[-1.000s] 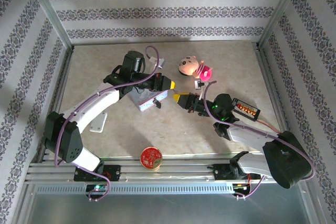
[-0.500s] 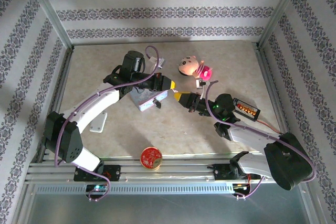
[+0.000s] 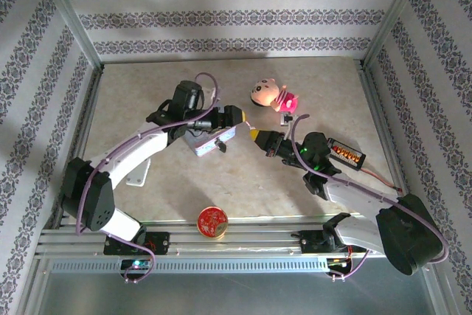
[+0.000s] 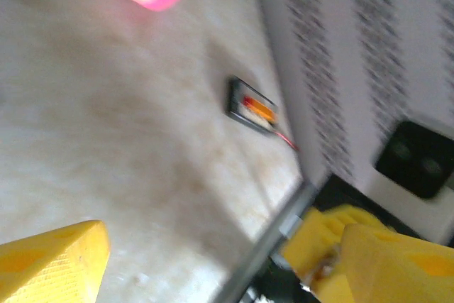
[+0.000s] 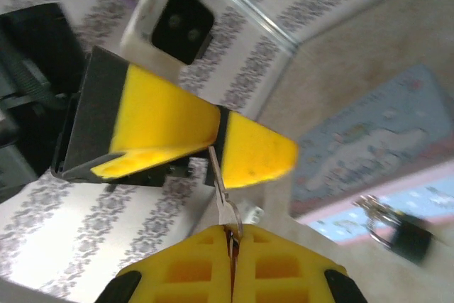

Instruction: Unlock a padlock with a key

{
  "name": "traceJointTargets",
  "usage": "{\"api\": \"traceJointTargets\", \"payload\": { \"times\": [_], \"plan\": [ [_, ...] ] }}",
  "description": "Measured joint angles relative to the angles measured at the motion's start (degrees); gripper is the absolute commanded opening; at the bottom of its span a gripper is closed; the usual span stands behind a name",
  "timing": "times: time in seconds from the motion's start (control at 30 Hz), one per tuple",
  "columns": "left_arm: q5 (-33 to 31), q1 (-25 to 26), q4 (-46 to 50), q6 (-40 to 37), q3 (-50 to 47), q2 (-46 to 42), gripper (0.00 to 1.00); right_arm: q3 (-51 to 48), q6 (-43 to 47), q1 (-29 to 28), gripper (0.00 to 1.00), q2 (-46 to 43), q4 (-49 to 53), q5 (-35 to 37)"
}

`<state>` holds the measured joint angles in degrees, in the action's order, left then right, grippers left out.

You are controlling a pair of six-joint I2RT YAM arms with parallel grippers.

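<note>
The right pincer [image 5: 230,232] presses its ribbed yellow pads together on the key [image 5: 220,182], a thin grey metal sliver with a blurred tip. The left pincer [image 4: 220,246] gapes wide, holding nothing. The padlock [image 5: 406,238], dark-bodied with a silvery shackle, hangs blurred from the front of the pale blue rectangular tin [image 5: 369,140] on the mottled table [image 3: 243,182].

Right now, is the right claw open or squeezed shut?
Shut. In the right wrist view, the right claw is closed tight, with no gap showing, and the thin key is pinched in the middle.
</note>
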<state>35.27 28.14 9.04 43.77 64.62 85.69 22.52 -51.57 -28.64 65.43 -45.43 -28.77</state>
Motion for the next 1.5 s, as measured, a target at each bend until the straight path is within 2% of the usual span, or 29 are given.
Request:
{"api": "traceJointTargets", "payload": {
  "times": [0.1, 0.23, 0.33, 0.53, 0.73, 0.93, 1.03, 1.2, 1.37, 1.5],
  "plan": [
    [-12.55, 2.12, 1.95, 3.3, -3.56, -2.95, 0.88, 0.02, 1.75, 0.0, 0.0, -0.26, 6.93, 2.75],
    [-27.67, 7.34, 4.35, 7.19, -4.79, -4.66, 0.87, -0.59, 2.51, 0.0, 0.0, -1.22, 12.76, 7.54],
    [-36.15, 10.71, 5.75, 9.25, -4.76, -4.31, 0.87, -1.81, 2.47, 0.02, 0.0, -2.58, 15.96, 11.39],
    [-46.99, 15.17, 9.92, 11.76, -1.53, 2.36, 0.84, -6.8, 2.05, 0.44, 0.0, -5.33, 20.41, 16.94],
    [-52.89, 17.66, 13.79, 15.61, 0.17, 8.83, 0.78, -8.28, 2.08, 1.55, 0.0, -6.32, 24.17, 19.67],
    [-55.47, 17.66, 14.95, 19.61, -0.02, 11.1, 0.69, -9.53, 2.34, 1.55, 0.0, -6.08, 24.79, 20.9],
    [-56.52, 17.66, 13.81, 21.14, -1.46, 11.37, 0.61, -9.53, 2.54, 1.55, 0.0, -4.63, 24.92, 21.0],
    [-58.27, 17.88, 10.25, 22.77, -3.19, 14.53, 0.62, -9.53, 2.58, 1.55, 0.0, -1.99, 24.85, 21.05],
    [-59.32, 18.56, 10.62, 24.04, 0.48, 22.58, 0.62, -9.51, 2.78, 1.55, 0.0, -0.72, 24.68, 21.05],
    [-59.93, 18.69, 11.3, 24.55, 2.73, 25.38, 0.66, -8.94, 3.41, 1.55, 0.0, -0.11, 24.41, 21.0]
  ]
}}
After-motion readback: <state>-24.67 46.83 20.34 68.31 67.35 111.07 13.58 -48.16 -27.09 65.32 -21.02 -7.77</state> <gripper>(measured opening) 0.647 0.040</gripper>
